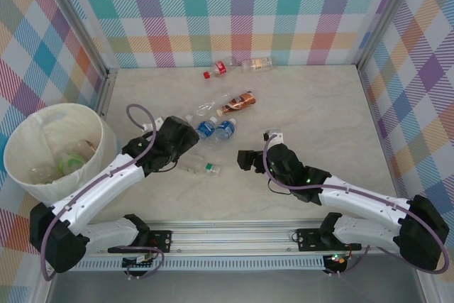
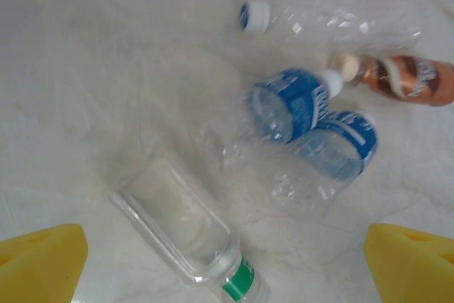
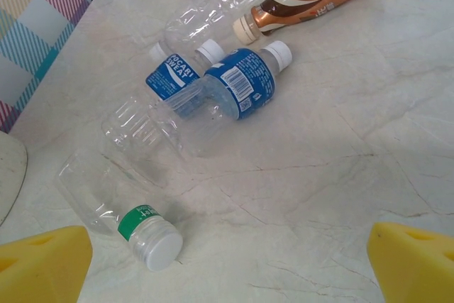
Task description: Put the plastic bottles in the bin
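Bottles [image 1: 225, 130] before both arms' spread fingers [image 2: 42, 260]

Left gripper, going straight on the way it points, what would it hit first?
Probably the clear bottle with the green label, lying on the table just ahead between the open fingers of the left gripper, though depth is hard to judge.

The pale marble-patterned table [image 1: 319, 104] carries seven bottles, all on their sides. A green-labelled bottle [image 1: 201, 169] lies alone near the middle; beyond it two blue-labelled bottles [image 1: 206, 129] lie touching side by side, with a clear bottle [image 1: 206, 108] and a brown bottle [image 1: 237, 102] just behind them. By the far wall lie a red-labelled bottle [image 1: 218, 69] and an orange-labelled bottle [image 1: 257, 64]
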`<move>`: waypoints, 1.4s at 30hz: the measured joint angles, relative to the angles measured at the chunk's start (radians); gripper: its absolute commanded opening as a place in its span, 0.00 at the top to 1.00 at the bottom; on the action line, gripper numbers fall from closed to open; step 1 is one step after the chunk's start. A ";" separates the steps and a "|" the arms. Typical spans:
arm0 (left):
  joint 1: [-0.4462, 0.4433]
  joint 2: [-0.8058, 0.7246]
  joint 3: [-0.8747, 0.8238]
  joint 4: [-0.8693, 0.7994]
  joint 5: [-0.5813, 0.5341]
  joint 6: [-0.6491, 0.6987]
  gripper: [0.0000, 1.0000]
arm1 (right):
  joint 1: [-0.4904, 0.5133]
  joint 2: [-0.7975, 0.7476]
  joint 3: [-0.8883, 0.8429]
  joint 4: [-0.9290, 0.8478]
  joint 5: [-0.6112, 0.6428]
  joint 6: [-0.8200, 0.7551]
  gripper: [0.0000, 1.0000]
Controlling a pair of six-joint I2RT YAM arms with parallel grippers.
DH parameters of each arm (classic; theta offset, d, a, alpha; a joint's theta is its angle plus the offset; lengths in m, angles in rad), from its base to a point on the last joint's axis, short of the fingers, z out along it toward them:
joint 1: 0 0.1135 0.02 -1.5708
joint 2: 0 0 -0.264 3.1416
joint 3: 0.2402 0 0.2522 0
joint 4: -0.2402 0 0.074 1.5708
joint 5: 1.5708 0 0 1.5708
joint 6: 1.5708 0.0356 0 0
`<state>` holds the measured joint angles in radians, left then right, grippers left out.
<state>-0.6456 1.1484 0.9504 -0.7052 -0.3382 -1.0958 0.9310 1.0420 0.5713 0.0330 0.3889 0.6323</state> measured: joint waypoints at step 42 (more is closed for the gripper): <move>0.000 0.219 -0.290 0.339 0.091 -0.182 0.68 | 0.000 -0.156 -0.077 0.008 -0.031 0.035 0.00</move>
<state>-0.6460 1.3674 0.6601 -0.3664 -0.2474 -1.2778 0.9310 0.8856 0.4938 0.0410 0.3584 0.6678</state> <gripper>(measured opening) 0.387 0.996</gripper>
